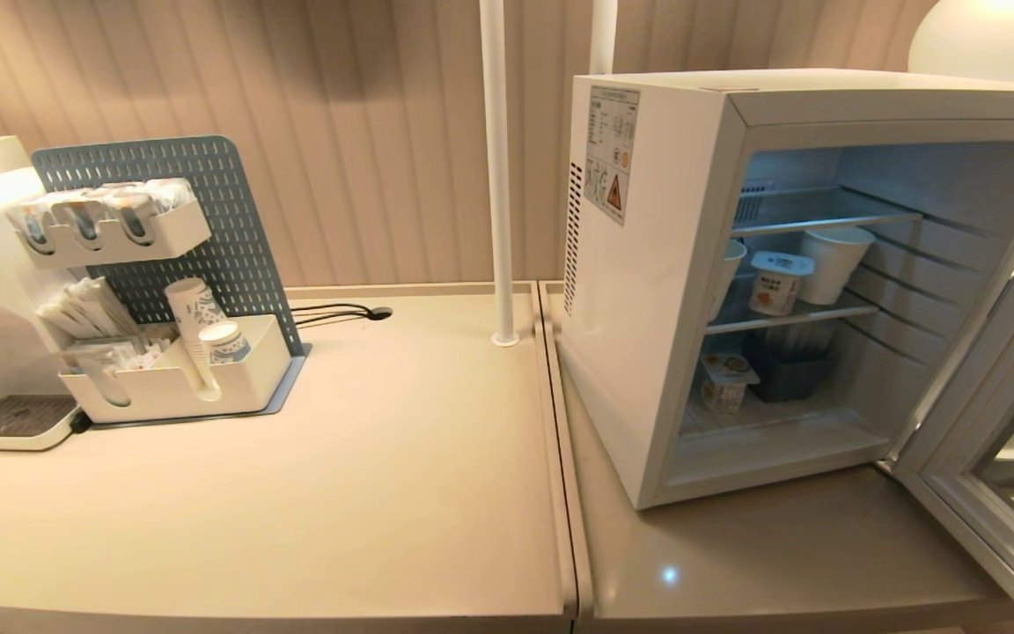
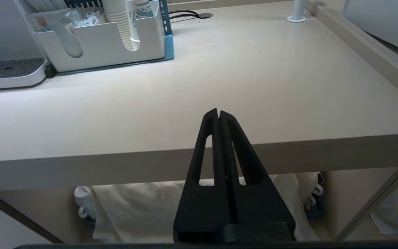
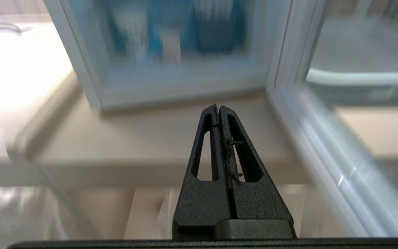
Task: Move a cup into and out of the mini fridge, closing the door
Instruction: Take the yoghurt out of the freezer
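Best reached with empty, pinched-shut right gripper [image 3: 218, 108] opened toward white paper cup [image 1: 834, 262] ahead inside open white box-shaped mini fridge [image 1: 648, 291].

My left gripper [image 2: 218, 114] and right gripper [image 3: 218, 108] are matt black plastic with a fine grainy texture, the jaws pressed flat together. The surface [image 1: 401, 458] looks smooth and matt beige, glossier under the mini fridge [image 1: 648, 352], whose white shell looks like smooth painted metal or plastic, with thin metal wire shelves [image 1: 789, 313] and a glass-paned door [image 1: 991, 458]. White cups [image 1: 834, 261] inside look like paper; the pegboard [image 1: 234, 238] is matt blue, perforated.
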`<state>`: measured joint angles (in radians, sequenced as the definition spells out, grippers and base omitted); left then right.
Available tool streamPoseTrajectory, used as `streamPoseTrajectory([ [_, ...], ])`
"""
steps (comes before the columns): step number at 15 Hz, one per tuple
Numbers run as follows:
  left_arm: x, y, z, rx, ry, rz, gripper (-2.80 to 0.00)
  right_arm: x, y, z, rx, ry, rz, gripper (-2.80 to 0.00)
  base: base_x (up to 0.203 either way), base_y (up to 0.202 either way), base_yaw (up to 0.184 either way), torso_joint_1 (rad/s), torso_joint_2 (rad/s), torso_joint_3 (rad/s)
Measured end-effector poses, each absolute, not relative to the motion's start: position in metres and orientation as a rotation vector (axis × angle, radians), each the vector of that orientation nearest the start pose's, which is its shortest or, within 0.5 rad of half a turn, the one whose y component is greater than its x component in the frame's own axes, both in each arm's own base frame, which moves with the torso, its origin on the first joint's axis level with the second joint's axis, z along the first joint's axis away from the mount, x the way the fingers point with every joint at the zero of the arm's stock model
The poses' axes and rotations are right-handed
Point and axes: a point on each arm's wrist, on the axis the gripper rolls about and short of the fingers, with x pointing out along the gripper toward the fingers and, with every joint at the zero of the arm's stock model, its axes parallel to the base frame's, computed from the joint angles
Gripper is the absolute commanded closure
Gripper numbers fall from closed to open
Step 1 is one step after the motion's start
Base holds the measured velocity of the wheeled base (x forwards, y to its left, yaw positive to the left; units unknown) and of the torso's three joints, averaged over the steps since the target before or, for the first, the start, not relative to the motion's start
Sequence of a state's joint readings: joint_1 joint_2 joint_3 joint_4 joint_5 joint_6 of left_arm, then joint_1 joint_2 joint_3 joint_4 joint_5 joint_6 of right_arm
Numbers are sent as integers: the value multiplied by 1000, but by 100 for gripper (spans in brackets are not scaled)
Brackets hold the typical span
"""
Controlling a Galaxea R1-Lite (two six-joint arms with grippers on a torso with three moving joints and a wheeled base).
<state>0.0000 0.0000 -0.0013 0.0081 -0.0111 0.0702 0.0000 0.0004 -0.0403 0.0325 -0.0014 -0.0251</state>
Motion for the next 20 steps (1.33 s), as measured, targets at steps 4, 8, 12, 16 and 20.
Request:
streamPoseTrajectory([
  [4,-23,0,75,31,5,-6,0,-46,0,159,-26,-169,-7,0,0,0,0,0,0,0],
  [8,-23,0,75,18,4,-5,0,-9,0,214,-27,-88,-14,0,0,0,0,0,0,0],
  [12,-23,0,75,16,4,-5,0,52,0,230,-27,28,9,0,0,0,0,0,0,0],
  [16,-23,0,75,12,4,-4,0,111,4,217,-15,216,120,-13,0,0,0,0,0,0],
  [20,-23,0,75,11,3,-5,0,178,11,195,-4,303,199,-280,0,0,0,0,0,0],
])
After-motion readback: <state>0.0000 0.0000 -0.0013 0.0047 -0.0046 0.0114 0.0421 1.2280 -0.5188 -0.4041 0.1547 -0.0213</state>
